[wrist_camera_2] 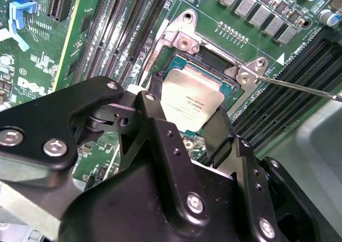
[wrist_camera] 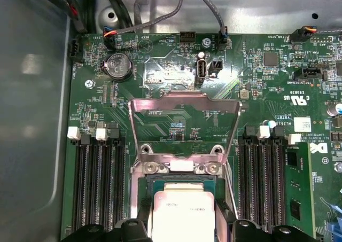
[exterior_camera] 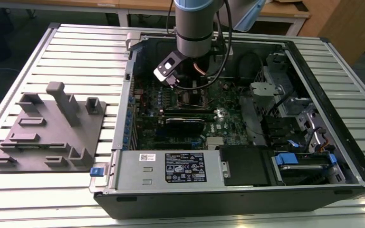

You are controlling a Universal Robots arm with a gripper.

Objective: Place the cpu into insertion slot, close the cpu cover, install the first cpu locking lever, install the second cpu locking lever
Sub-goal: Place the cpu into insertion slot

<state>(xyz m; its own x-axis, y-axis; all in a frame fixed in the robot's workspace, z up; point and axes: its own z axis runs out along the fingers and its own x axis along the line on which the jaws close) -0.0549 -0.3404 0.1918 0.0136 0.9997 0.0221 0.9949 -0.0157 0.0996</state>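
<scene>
The cpu (wrist_camera_2: 189,100), a square chip with a silver-grey top, lies between my gripper's (wrist_camera_2: 189,108) black fingers (wrist_camera_2: 220,132), which are shut on its two sides. It sits level at the insertion slot (wrist_camera_2: 214,56), whose dark frame shows around it; whether it is fully seated I cannot tell. In the first wrist view the cpu (wrist_camera: 181,215) lies below the cpu cover (wrist_camera: 184,99), a silvery frame plate that stands raised on its hinge. A thin metal locking lever (wrist_camera_2: 299,87) sticks out beside the socket. In the exterior view the gripper (exterior_camera: 190,91) reaches down into the open computer case.
Long black memory slots (wrist_camera: 99,183) flank the socket on both sides. Cables (wrist_camera: 208,9) run along the case wall behind the board. The open case (exterior_camera: 334,118) holds a power supply (exterior_camera: 182,167) at the front. A grey fixture (exterior_camera: 49,128) stands on the slatted table on the exterior view's left.
</scene>
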